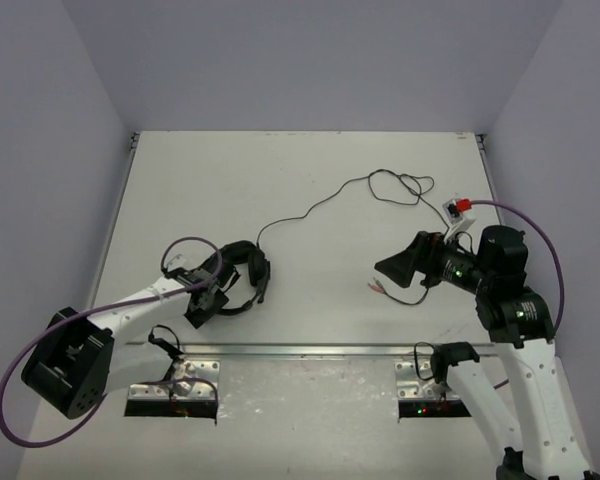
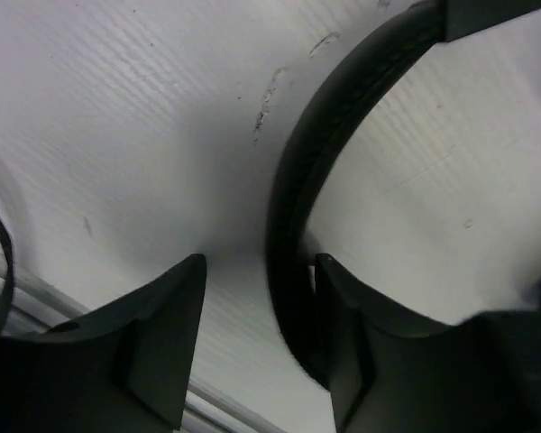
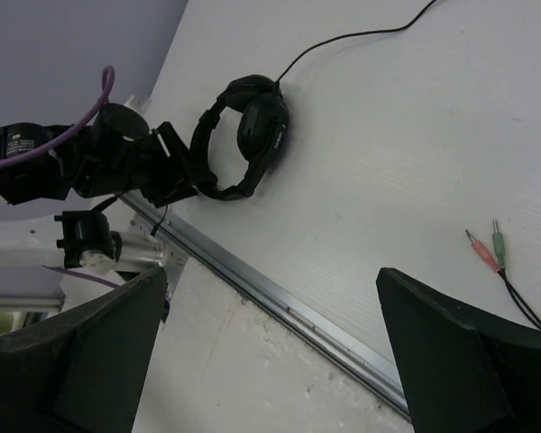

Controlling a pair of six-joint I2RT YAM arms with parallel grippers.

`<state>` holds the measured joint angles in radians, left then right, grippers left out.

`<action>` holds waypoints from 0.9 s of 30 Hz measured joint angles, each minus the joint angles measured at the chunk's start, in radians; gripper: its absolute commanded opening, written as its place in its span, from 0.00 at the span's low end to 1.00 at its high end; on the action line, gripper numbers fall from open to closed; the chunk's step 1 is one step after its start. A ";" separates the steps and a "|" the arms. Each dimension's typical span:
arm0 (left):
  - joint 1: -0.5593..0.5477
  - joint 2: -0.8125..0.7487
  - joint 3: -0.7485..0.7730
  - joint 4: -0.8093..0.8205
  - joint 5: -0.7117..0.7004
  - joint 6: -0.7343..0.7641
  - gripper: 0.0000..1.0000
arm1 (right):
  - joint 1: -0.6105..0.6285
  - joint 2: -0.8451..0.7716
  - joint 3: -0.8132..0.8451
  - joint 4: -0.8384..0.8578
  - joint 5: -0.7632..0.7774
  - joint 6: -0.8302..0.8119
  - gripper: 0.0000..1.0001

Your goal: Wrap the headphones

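The white table point(image 1: 310, 180) carries everything, with a metal rail point(image 1: 310, 350) running across its near part. The left arm point(image 1: 130, 300) reaches in from the near left corner, and the right arm point(image 1: 510, 300) bends in from the right.

The headphones point(image 1: 242, 280) lie on the left half of the table, just beyond the rail, cups together and the band curving toward the left arm. The left gripper point(image 1: 208, 295) is down at that headband point(image 2: 298, 180). Its jaws are partly parted around the band, which sits against one finger, while the other finger point(image 2: 167, 307) stands clear of it, so the band is not pinched.

The right gripper point(image 1: 395, 268) hangs above the table with its jaws spread wide, holding and touching nothing.

The thin cable point(image 1: 320, 205) runs from the headphones toward the far right, where it loops loosely. Its two plugs point(image 3: 487, 248), one reddish and one green, lie on the table near the right gripper.
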<state>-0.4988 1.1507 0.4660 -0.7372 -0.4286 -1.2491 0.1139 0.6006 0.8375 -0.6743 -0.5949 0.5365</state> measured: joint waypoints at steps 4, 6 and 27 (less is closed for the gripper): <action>-0.008 -0.005 0.008 0.027 -0.011 -0.003 0.00 | 0.000 0.000 -0.077 0.087 -0.048 0.034 0.99; -0.044 -0.035 0.035 -0.013 -0.017 0.016 0.00 | 0.000 -0.002 -0.151 0.208 -0.101 0.080 0.99; -0.144 -0.234 0.790 -0.443 -0.081 0.557 0.00 | 0.487 0.425 -0.133 0.776 0.296 -0.538 0.94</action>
<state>-0.6430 0.9165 1.2564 -1.1801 -0.5098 -0.6926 0.6010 1.0256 0.7048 0.1013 -0.2985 -0.0017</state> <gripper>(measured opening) 0.069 0.965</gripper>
